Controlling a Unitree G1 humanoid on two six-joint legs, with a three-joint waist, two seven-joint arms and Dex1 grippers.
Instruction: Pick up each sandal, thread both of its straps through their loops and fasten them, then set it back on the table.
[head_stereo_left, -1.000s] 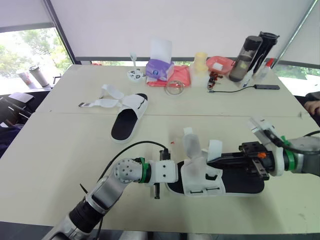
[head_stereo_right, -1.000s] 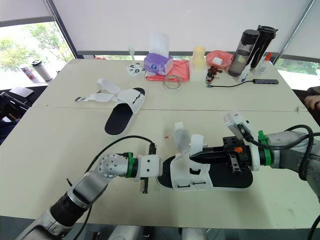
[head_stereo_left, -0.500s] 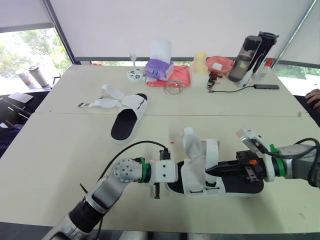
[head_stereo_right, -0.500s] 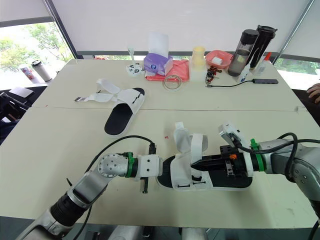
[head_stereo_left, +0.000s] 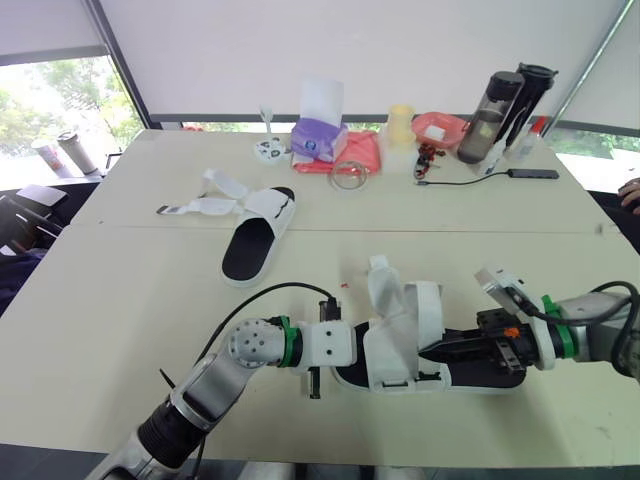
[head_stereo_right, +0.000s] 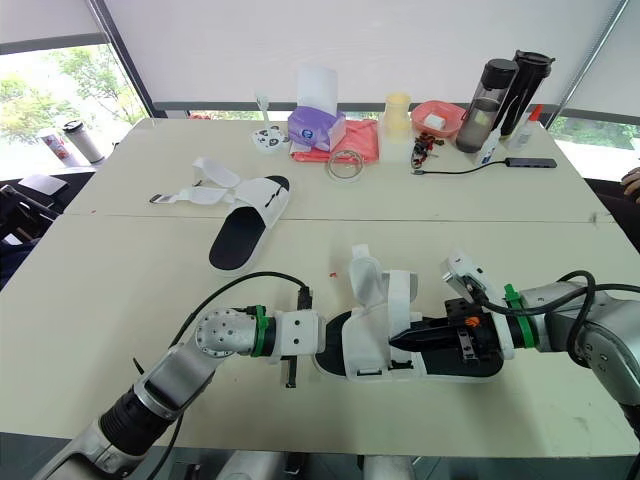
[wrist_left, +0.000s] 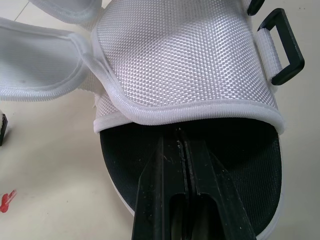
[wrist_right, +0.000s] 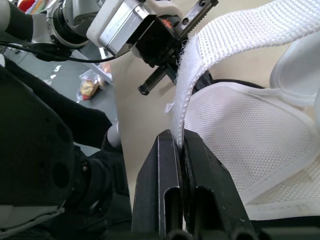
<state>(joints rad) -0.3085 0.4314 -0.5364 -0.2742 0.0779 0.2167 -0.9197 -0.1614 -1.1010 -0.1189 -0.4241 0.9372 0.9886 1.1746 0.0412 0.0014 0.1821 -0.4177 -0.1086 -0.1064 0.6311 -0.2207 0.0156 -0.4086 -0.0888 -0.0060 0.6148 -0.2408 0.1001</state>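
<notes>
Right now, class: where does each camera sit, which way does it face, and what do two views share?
Left eye view: on the head, facing forward and down at the table; left arm and right arm show.
Right eye view: beside it, same scene: near sandal, far sandal.
Left wrist view: on that wrist, along its shut jaws onto the near sandal's sole.
Right wrist view: on that wrist, along its jaws pinching a strap; the left arm shows.
Both wrist views share the mesh upper.
</notes>
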